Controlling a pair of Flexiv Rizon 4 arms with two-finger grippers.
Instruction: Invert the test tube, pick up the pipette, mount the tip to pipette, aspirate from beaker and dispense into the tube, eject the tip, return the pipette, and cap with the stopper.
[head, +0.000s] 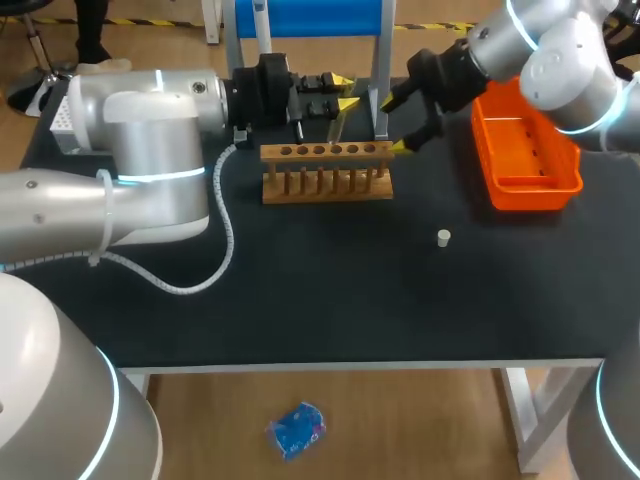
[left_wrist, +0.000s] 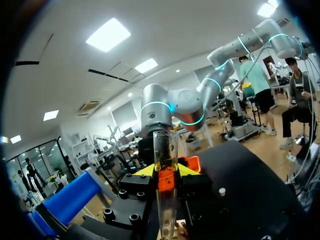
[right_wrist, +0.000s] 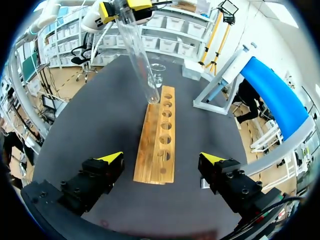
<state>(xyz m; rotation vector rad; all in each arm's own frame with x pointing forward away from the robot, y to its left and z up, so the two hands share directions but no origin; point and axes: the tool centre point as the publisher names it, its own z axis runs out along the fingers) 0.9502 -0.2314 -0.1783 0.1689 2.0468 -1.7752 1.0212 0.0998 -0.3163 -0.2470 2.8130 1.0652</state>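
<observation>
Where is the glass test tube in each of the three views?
Head view: test tube held by the left gripper, just above the wooden rack.
Left wrist view: upright between its own fingers, close ahead.
Right wrist view: ahead of the right gripper, slanting down toward the rack's far end.
Shared landmark: the left gripper's yellow tips, in every view.

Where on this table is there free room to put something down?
The black stretch of table between the wooden rack and the front edge is bare, save the white stopper. Also free: in front of the orange tray. Crowded: the rack's far side, with the left gripper, its test tube and the right gripper.
</observation>
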